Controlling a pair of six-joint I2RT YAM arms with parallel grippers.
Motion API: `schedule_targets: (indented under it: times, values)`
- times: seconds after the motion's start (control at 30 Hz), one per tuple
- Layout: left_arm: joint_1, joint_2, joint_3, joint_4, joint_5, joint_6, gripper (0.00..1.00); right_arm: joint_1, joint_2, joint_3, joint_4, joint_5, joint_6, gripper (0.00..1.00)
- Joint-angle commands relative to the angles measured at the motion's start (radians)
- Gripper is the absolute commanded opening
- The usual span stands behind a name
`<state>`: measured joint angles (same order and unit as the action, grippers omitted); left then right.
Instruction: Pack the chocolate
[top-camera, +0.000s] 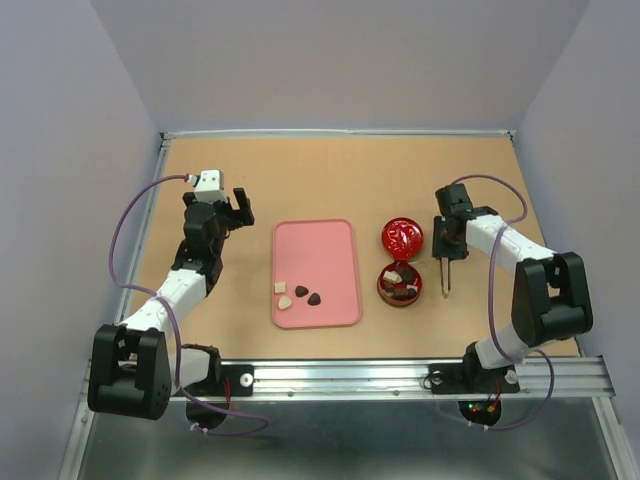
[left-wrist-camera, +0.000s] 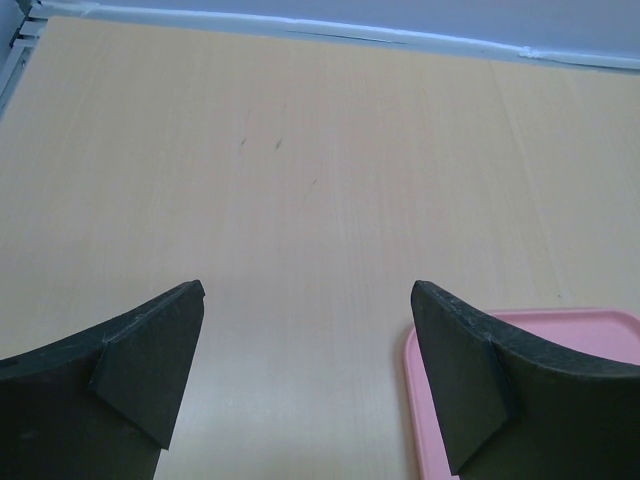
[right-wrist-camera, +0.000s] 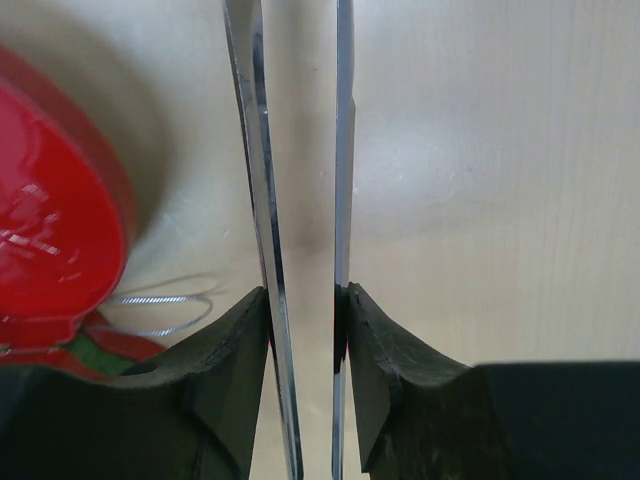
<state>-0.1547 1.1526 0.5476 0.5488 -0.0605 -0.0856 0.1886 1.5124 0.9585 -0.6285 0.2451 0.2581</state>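
Several chocolates (top-camera: 301, 294), dark brown and cream, lie at the near left of the pink tray (top-camera: 330, 250). More chocolates (top-camera: 400, 280) sit inside the open red tin (top-camera: 382, 288). My right gripper (top-camera: 447, 252) (right-wrist-camera: 305, 290) is shut on metal tongs (right-wrist-camera: 262, 200), whose blades point toward the near edge just right of the tin (right-wrist-camera: 50, 250). The tong tips (top-camera: 445, 294) show nothing between them. Left of the tray's far corner (left-wrist-camera: 560, 325), my left gripper (top-camera: 238, 208) (left-wrist-camera: 308, 290) stands wide open and empty over bare table.
The decorated red lid (top-camera: 402, 237) lies flat just beyond the tin. A raised rim (top-camera: 340, 132) runs round the tabletop, with grey walls behind it. A metal rail (top-camera: 400, 375) crosses the near edge at the arm bases.
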Motion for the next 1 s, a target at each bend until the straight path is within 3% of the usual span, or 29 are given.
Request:
schedule_targets:
  times: [0.0, 0.2, 0.57, 0.63, 0.67, 0.87, 0.97]
  values:
    - [0.003, 0.006, 0.038, 0.039, -0.004, 0.006, 0.96, -0.046, 0.054, 0.052, 0.081, -0.010, -0.008, 0.41]
    - [0.004, -0.005, 0.034, 0.037, -0.012, 0.009, 0.96, -0.092, 0.195, 0.141, 0.139, -0.018, -0.020, 0.41]
    - [0.003, 0.002, 0.035, 0.036, -0.016, 0.009, 0.96, -0.163, 0.307, 0.252, 0.216, -0.061, -0.048, 0.45]
    - [0.003, 0.001, 0.037, 0.034, -0.016, 0.012, 0.96, -0.173, 0.330, 0.266, 0.225, -0.075, -0.057, 0.54]
    - [0.003, 0.002, 0.037, 0.033, -0.019, 0.012, 0.96, -0.176, 0.338, 0.267, 0.227, -0.076, -0.059, 0.63]
    - [0.004, 0.004, 0.038, 0.030, -0.024, 0.009, 0.96, -0.183, 0.338, 0.249, 0.239, -0.076, -0.057, 0.71]
    - [0.003, 0.002, 0.041, 0.030, -0.022, 0.007, 0.96, -0.183, 0.307, 0.240, 0.239, -0.063, -0.053, 0.84]
